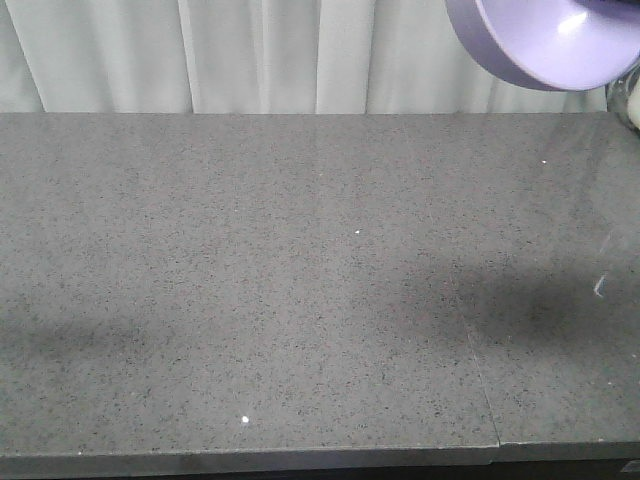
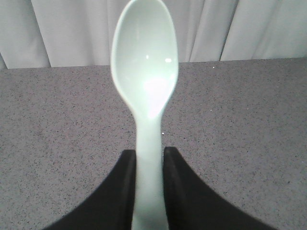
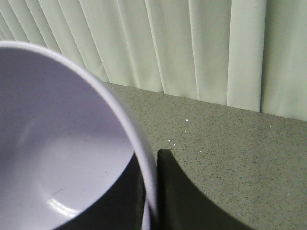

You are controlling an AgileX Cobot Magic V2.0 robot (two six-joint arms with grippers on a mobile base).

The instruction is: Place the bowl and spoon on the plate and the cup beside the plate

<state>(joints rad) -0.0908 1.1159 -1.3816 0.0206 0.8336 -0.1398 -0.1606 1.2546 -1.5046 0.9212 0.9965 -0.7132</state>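
Left gripper [image 2: 149, 158]: pressed onto spoon [image 2: 146, 72] handle; head held clear above counter [image 1: 300, 280].
Right gripper [image 3: 152, 182]: bowl [image 3: 57, 143] pinched at rim, held aloft, tilted.
Plate, cup: not seen.
Risk: bowl may be dropped if the smooth rim slips in a narrow pinch.

Before me stretches a dark grey speckled stone-look desk [image 1: 250, 300]. A thin seam [image 1: 470, 340] splits its top from back to front, towards my right. Behind the far edge hangs a pale white pleated curtain [image 1: 250, 55], closing off the whole back. Soft shadows [image 1: 540, 300] lie on the desk, darkest at the right, and small bright flecks [image 1: 245, 419] glint on it.
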